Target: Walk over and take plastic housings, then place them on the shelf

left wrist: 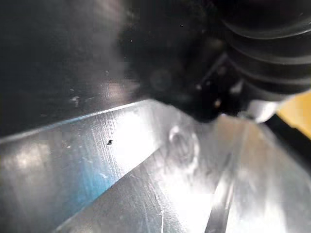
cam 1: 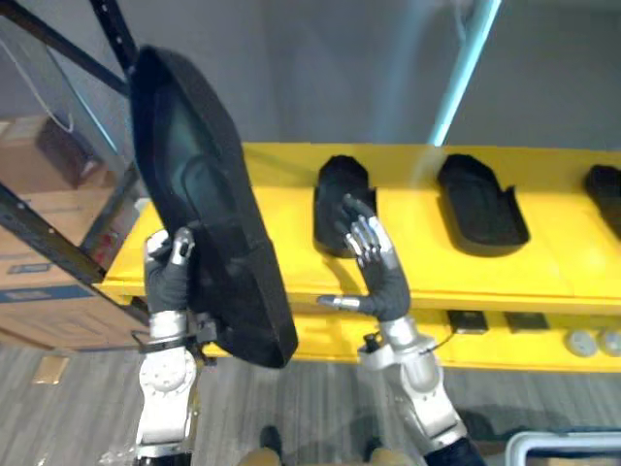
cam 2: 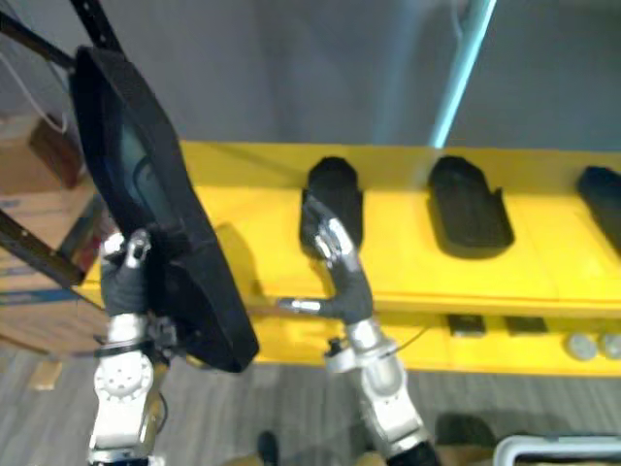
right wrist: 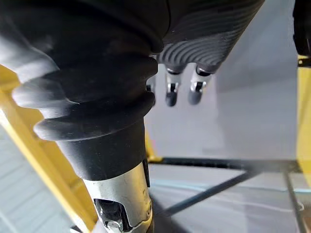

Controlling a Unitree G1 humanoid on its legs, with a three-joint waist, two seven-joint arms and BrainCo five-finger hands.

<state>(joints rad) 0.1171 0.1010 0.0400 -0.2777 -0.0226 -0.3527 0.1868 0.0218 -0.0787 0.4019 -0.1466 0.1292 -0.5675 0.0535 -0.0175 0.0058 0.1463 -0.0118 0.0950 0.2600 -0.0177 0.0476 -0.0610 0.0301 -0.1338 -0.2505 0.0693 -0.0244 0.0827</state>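
1. Nearest the camera, a large black moulded plastic housing (cam 1: 209, 194) was held up in the air at the left. It stood almost upright, leaning a little, in front of the left end of the shelf.
2. The left hand (cam 1: 167, 270) gripped it a little below its middle, with the thumb hooked over the near edge. The fingers went behind the shell.
3. The housing looked like a stiff, thin-walled shell, probably light for its length. Held below its middle, it would likely lever about a one-handed grip, and its glossy face could slip. A hold nearer the middle, or a second hand on the opposite rim, would steady it.
4. The right hand (cam 1: 374, 262) was open and empty, fingers straight up and thumb out sideways. It was to the right of the housing and apart from it, before the shelf's front edge.
5. Beyond, a long yellow shelf (cam 1: 281, 218) carried smaller black housings. One lay behind the right hand (cam 1: 342, 184), a second further right (cam 1: 480, 204), and a third at the right edge (cam 1: 606, 194). The bare left end seemed the free spot.
6. At the far left stood brown cardboard boxes (cam 1: 34, 170) and a black metal rack strut (cam 1: 49, 231).
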